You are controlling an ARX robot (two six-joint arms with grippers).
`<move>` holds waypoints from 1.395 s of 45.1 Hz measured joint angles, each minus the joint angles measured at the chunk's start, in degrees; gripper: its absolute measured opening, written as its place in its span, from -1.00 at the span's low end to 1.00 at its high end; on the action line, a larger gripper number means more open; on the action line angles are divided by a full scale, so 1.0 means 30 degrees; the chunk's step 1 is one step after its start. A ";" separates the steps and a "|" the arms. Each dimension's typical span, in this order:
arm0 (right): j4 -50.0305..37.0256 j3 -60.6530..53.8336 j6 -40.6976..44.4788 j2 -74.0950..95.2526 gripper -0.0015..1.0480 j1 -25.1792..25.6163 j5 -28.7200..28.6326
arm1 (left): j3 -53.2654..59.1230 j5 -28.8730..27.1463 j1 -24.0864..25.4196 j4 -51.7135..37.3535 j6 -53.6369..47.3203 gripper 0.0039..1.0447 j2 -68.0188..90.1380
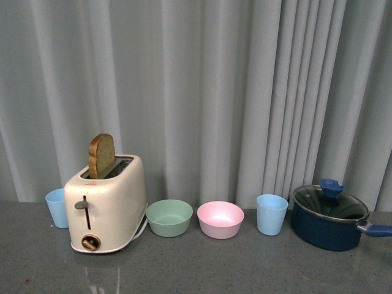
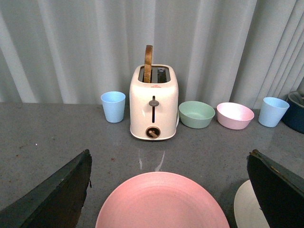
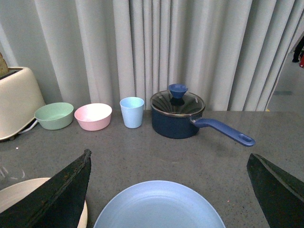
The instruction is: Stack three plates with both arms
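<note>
Plates lie unstacked, so nothing is done yet: pink plate (image 2: 161, 202) left, cream plate (image 3: 28, 199) middle, blue plate (image 3: 159, 206) right, all near you. Your left gripper (image 2: 169, 161) hangs spread over pink, right gripper (image 3: 168, 159) spread over blue, both empty.

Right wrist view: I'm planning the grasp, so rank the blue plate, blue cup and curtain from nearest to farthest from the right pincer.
1. Blue plate, right in front.
2. Blue cup, further back, beside the pot.
3. Curtain, behind everything.
</note>
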State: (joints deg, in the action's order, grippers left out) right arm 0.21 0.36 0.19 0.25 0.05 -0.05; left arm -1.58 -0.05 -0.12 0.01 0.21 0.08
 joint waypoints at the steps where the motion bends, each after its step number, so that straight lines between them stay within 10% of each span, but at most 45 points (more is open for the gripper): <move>1: 0.0000 0.0000 0.0000 0.0000 0.86 0.0000 0.0000 | 0.0000 0.0007 0.0000 0.0000 -0.0007 0.87 0.0000; 63: 0.0000 0.0000 0.0000 0.0000 0.86 0.0000 0.0000 | -0.2477 0.0372 0.0095 0.2703 0.2076 0.87 0.3840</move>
State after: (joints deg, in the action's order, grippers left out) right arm 0.21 0.36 0.19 0.25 0.05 -0.05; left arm -9.02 1.06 0.16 8.12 6.44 11.60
